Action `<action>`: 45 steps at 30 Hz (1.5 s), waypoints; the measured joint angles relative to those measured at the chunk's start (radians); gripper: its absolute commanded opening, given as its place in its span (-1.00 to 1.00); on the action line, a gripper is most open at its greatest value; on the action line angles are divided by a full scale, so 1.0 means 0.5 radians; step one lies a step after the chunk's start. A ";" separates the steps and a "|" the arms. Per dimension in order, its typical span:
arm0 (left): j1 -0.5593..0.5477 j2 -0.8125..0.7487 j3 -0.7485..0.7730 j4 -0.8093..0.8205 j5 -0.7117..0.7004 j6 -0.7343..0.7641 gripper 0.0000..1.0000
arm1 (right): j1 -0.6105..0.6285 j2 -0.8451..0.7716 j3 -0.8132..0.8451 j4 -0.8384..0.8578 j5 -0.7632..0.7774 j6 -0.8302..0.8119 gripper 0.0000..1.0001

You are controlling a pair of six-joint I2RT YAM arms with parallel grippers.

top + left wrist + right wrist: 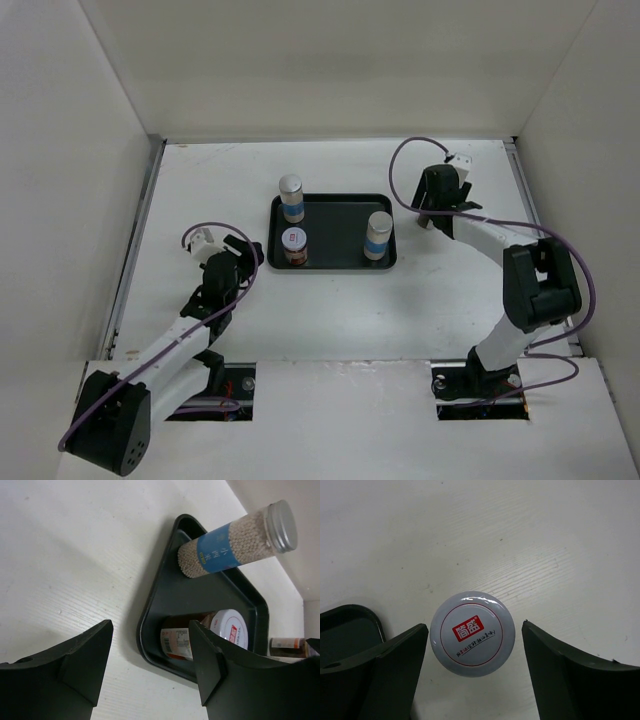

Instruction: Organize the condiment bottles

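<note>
A black tray (335,262) holds three condiment bottles: a tall grey-capped one (291,198) at its back left, a short red-marked jar (295,246) at its front left, and a tall one (378,235) at its right. My left gripper (243,258) is open and empty just left of the tray; its view shows the short jar (220,632) and a tall bottle (235,542). My right gripper (474,626) is open, its fingers either side of the fourth bottle, a short jar whose lid (472,632) faces the camera. That jar stands on the table right of the tray.
White walls close in the table on the left, back and right. The tray's corner (347,625) lies just left of the right gripper's left finger. In the top view the right gripper (438,198) covers the fourth jar. That jar shows far off in the left wrist view (287,644).
</note>
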 measured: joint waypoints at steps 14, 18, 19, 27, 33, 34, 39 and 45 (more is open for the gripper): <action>-0.001 0.052 0.061 -0.073 0.004 0.008 0.21 | 0.214 -0.030 0.034 0.021 -0.047 -0.094 0.17; -0.014 0.051 0.109 -0.078 0.000 0.008 0.21 | 0.359 -0.021 0.167 0.022 -0.136 -0.117 0.17; -0.019 0.050 0.114 -0.076 -0.002 0.008 0.21 | 0.386 -0.005 0.218 0.027 -0.159 -0.121 0.17; -0.053 0.050 0.116 -0.090 -0.031 0.008 0.21 | 0.449 0.203 0.410 0.102 -0.279 -0.130 0.18; -0.053 0.050 0.116 -0.091 -0.051 0.009 0.22 | 0.507 0.353 0.410 0.053 -0.330 -0.127 0.45; -0.051 0.050 0.116 -0.091 -0.051 0.009 0.22 | 0.517 0.363 0.411 0.061 -0.329 -0.130 0.58; -0.050 0.050 0.116 -0.092 -0.057 0.013 0.34 | 0.533 0.358 0.453 0.106 -0.335 -0.107 1.00; -0.051 0.050 0.118 -0.101 -0.059 0.039 1.00 | 0.533 0.179 0.454 0.131 -0.322 -0.101 1.00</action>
